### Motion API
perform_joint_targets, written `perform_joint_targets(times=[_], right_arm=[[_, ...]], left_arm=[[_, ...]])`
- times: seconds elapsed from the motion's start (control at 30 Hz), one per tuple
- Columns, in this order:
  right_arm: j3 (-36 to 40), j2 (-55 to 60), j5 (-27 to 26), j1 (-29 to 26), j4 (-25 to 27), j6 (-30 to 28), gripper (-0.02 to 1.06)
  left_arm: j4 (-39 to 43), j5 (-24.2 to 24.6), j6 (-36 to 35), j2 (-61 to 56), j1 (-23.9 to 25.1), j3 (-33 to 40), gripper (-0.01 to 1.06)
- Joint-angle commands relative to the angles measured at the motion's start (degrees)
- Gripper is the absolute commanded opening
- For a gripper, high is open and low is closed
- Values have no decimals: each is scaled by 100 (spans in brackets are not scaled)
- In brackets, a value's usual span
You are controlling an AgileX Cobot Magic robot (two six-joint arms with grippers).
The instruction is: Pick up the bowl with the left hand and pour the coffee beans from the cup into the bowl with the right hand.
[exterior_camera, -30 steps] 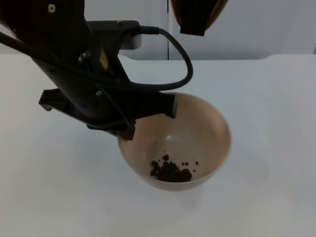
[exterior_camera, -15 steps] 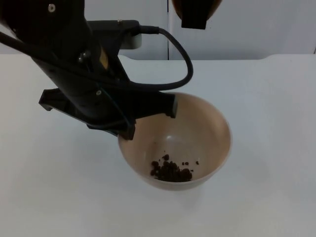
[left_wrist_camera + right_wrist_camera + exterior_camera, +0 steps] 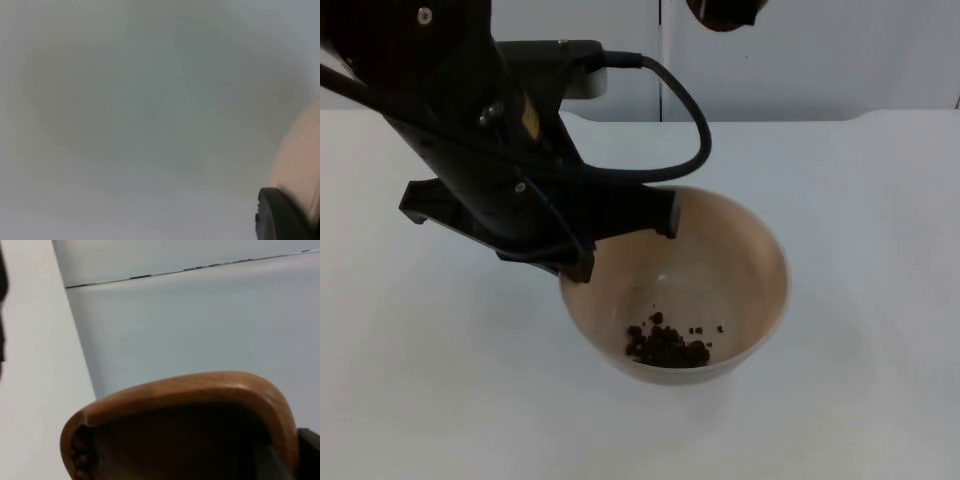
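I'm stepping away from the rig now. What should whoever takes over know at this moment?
Left gripper: shut on the bowl rim, holding it over the white table.
Right gripper: holds the wooden cup, raised near the partition wall.
Done: coffee beans lie in a small heap in the bowl.
Left: a few beans seem to sit at the cup's lip; otherwise probably set both down.

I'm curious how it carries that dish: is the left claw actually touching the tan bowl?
Touching. In the top view the left gripper straddles the bowl at its rim, one finger inside and one outside, with no gap.
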Motion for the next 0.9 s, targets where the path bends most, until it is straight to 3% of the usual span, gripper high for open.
perform_joint_targets(times=[0.0, 0.23, 0.33, 0.4, 0.57, 0.87], right_arm=[[-14, -55, -7, 25, 163, 64, 0], [-14, -55, -7, -169, 796, 108, 0], [-14, -55, -7, -488, 1316, 511, 0], [-14, -55, -7, -582, 1404, 639, 0], [-14, -66, -7, -964, 2358, 745, 0], [-14, -77, -397, -1387, 3548, 769, 0]], left_arm=[[-63, -68, -45, -71, -21, -24, 0], [-40, -67, -35, -71, -21, -24, 0], [71, -67, -26, -71, -21, -24, 0], [71, -67, -26, -71, -21, -24, 0], [69, 84, -26, -71, -21, -24, 0], [95, 227, -26, -71, -21, -24, 0]])
